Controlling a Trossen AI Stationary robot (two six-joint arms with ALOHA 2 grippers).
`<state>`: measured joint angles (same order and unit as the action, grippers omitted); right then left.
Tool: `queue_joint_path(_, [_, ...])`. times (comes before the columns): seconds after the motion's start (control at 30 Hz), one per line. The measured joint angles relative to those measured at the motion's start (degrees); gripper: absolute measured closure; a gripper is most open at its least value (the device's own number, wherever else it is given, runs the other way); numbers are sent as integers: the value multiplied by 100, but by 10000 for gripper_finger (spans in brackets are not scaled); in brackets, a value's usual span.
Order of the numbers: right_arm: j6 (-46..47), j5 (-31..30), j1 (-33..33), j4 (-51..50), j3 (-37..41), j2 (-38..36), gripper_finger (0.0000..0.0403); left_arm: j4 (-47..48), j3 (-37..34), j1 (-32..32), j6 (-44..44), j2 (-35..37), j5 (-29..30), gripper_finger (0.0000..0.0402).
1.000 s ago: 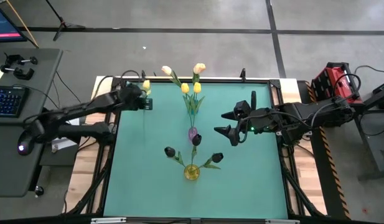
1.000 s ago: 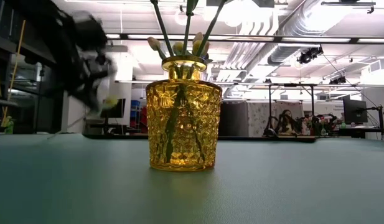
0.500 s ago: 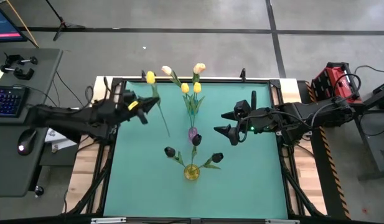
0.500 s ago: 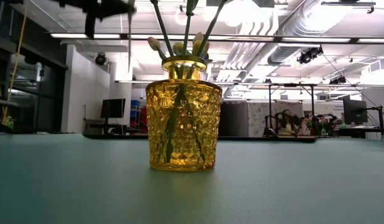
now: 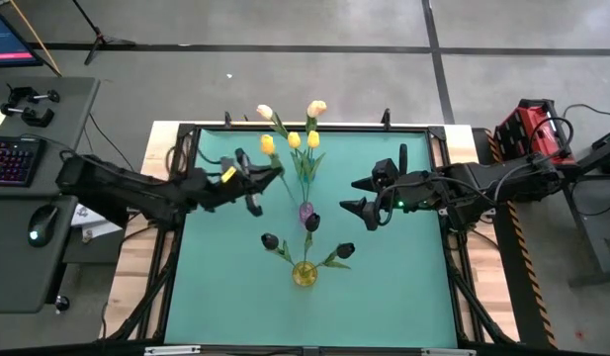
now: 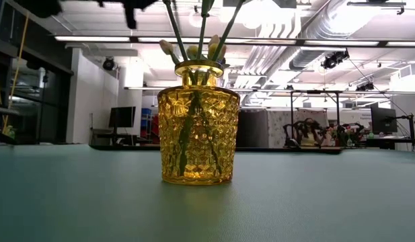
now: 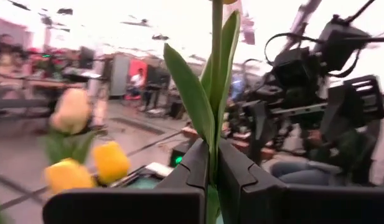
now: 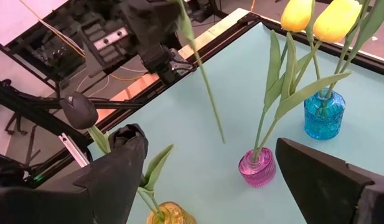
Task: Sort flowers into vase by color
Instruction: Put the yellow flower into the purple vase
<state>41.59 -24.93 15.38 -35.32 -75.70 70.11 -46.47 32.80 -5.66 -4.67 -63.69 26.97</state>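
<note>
High view: left gripper (image 5: 247, 178) clamping yellow tulip (image 5: 268, 145) beside blue vase (image 5: 304, 168), right gripper (image 5: 362, 196) agape, empty.

Centre line of table: blocked by blue vase (image 5: 305, 176), pink vase (image 5: 305, 212) and yellow vase (image 5: 305, 275), standing in a row.
Above vases: crowded by yellow tulips (image 5: 304, 139), peach tulips (image 5: 315, 108) and dark tulips (image 5: 311, 222) leaning outward.
Left of blue vase: taken by left gripper (image 5: 248, 182), clamped on a yellow tulip (image 5: 267, 144) near the blooms.
Right of pink vase: taken by right gripper (image 5: 366, 197), fingers spread wide.
Green mat (image 5: 403, 287), near corners on both sides: bare.
Mat in front of yellow vase: bare.
</note>
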Motion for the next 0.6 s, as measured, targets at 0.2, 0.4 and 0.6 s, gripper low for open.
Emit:
queue_joint_path(0.2, [-1, 0, 0, 0, 0, 0, 52, -696, 200, 403, 161, -895, -821, 401])
queue_joint_path(0.4, [-1, 0, 0, -1, 0, 0, 52, -699, 354, 531, 192, -1255, -901, 401])
queue_joint_path(0.6, [-1, 0, 0, -1, 0, 0, 52, -682, 369, 679, 218, -1439, -907, 401])
